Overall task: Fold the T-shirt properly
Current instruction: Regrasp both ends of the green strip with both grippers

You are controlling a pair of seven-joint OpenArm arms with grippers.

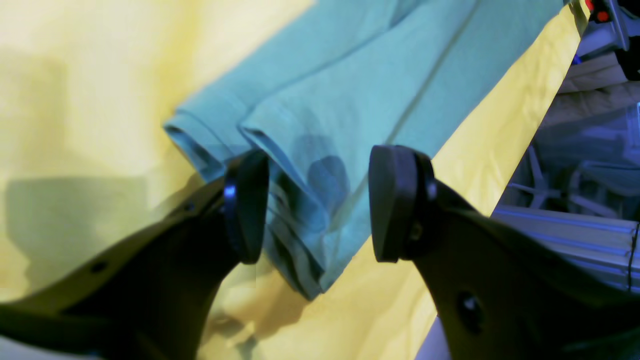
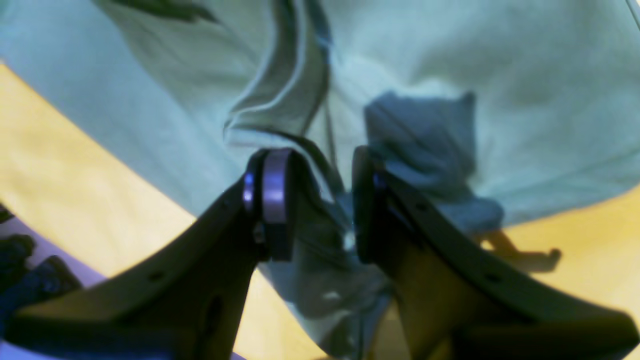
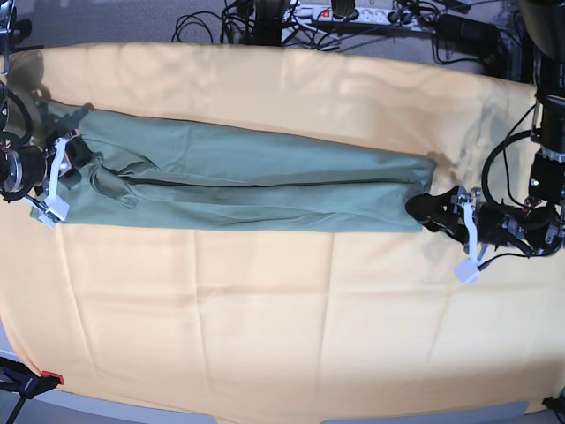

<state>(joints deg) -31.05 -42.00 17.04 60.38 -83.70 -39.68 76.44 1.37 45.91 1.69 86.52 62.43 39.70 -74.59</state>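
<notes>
Sage-green soft cotton T-shirt (image 3: 238, 181), folded lengthwise into a long narrow band, lies flat on the yellow-orange cloth (image 3: 265, 309) that covers the desk; it sits in the far half of the cloth, running side to side almost across its whole width.

Near edge of cloth: bare fabric w/ faint crease lines, nothing else on it.

Left end effector (image 1: 318, 202) is at the shirt's end on the base view's right. Jaws stand wide apart, nothing between the pads; the shirt's hemmed corner lies below and beyond the gap, not gripped. Two layered hem edges show side by side in the left wrist view, w/ a long seam or fold line running away along the top layer.

Right end effector (image 2: 315, 202) is at the shirt's other end. Jaws partly apart, w/ bunched, wrinkled shirt fabric sitting in the gap between the pads; can't tell whether the pads press it or it lies loose.

Beyond the cloth's far edge: black cables and a white power strip (image 3: 353, 12) on the grey floor.
</notes>
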